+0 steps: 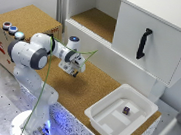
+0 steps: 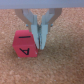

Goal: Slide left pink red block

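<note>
The gripper, fingers nearly together and holding nothing, touches the small pinkish-red plastic block at its three o'clock side.

The matt pink red block rests on rough, grainy cork board, beside a smooth white plastic tray.

"A" on pink red block

white rounded arm with grey joints, green cable, pale blue-grey tool fingers
</note>
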Robot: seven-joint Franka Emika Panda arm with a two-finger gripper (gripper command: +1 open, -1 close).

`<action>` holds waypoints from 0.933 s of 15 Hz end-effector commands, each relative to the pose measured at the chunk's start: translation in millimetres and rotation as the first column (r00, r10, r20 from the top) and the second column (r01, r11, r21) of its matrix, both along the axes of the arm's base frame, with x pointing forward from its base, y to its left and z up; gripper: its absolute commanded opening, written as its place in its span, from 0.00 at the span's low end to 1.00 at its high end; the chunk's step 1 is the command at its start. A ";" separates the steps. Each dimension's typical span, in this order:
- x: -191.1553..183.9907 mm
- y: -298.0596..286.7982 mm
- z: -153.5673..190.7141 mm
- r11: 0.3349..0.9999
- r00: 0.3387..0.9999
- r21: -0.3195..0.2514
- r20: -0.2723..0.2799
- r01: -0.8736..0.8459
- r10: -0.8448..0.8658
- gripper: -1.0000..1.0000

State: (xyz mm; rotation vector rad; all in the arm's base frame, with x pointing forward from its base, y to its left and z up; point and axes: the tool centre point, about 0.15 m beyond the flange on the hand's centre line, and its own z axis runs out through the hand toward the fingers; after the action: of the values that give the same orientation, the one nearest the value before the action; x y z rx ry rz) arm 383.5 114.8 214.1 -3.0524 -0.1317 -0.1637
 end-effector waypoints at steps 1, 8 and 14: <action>14.8 23.9 -7.3 1.000 0.994 0.014 -0.113 0.011 -0.010 0.00; -17.5 -1.8 86.1 0.999 0.999 -0.001 0.011 -0.034 0.034 1.00; -17.5 -1.8 86.1 0.999 0.999 -0.001 0.011 -0.034 0.034 1.00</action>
State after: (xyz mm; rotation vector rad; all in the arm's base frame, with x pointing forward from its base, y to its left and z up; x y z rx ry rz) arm 375.4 121.7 286.5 -3.0395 -0.1561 -0.1582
